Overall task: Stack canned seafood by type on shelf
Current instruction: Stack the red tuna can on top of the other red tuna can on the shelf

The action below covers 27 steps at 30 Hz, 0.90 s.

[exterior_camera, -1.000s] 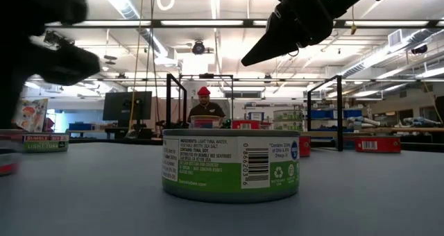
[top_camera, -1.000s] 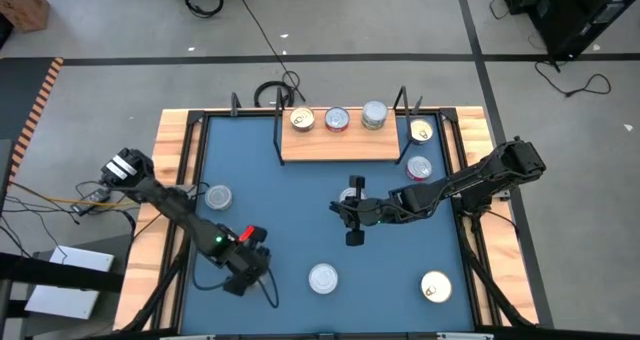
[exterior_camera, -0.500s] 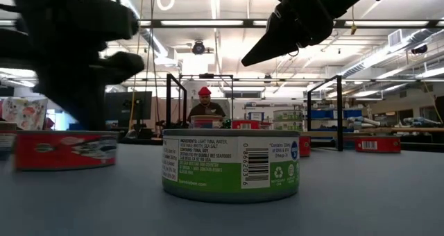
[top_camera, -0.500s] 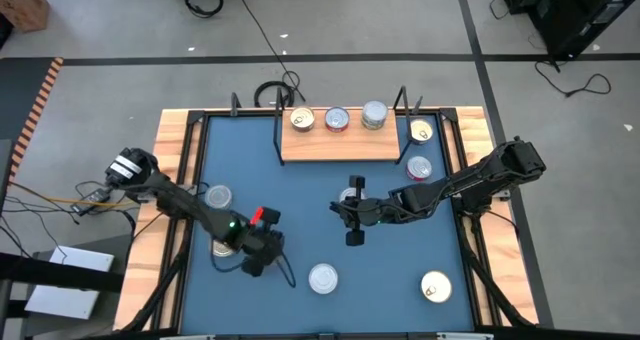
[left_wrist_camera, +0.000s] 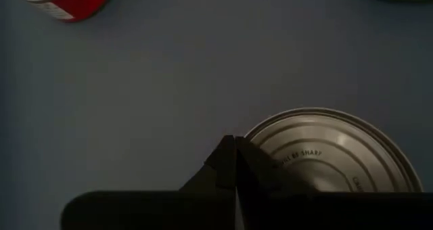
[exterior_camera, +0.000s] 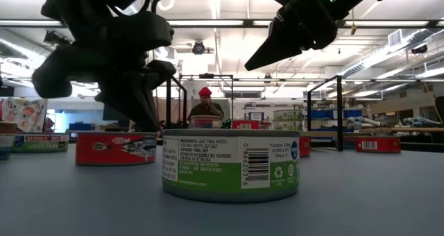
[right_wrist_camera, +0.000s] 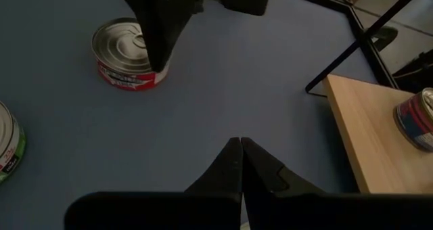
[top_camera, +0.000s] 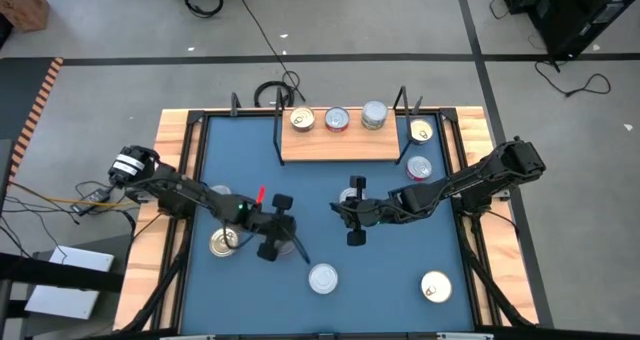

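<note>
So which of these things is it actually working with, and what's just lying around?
Part of the job:
- tins on the table, such as the green-sided one
- wooden shelf with four tins

Just lying about:
- cable coil behind the table
- black cases on the floor

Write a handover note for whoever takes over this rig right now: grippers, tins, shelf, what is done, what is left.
Left gripper: shut, empty, tips just above a red-sided tin at mid-table.
Right gripper: shut, empty, hanging partly over a tin in front of the shelf.
Done: four tins on the shelf, the right two stacked, the left one gold-lidded.
Left: loose tins on the blue table, including a green-labelled tin and a near-right gold tin. Bring them to the shelf and stack by type.
</note>
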Tool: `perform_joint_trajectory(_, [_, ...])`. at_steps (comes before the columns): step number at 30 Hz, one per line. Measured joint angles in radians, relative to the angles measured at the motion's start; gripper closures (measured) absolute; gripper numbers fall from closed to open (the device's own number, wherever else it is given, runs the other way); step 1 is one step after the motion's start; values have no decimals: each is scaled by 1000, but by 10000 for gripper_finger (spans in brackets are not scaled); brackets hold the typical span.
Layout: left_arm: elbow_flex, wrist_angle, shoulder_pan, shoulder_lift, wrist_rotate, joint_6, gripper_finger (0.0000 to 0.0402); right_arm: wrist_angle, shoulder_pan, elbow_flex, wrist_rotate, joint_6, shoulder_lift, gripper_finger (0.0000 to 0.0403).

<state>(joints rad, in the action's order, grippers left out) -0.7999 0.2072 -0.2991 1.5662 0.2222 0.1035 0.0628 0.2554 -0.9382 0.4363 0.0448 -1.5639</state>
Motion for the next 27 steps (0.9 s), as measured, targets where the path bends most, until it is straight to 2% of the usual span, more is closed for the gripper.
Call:
perform_joint_trajectory(7, [18,-109,30,-2,16,42,399,5,0,0,0,0,0,393])
perform_joint_trajectory(11, [1,-99,31,-32,27,62,399,9,0,0,0,0,0,394])
perform_joint_trajectory(14, [-6,-43,19,-74,-18,47,399,17,0,0,0,0,0,394])
perform_joint_trajectory(17, [-6,54,-25,-116,-59,0,399,20,0,0,0,-1,0,393])
perform_joint_trajectory(24, [-7,224,-218,-155,-39,-31,399,22,0,0,-1,-27,0,393])
perform_joint_trajectory(27, [-8,230,-265,-145,-24,-38,394,22,0,0,-3,-26,0,393])
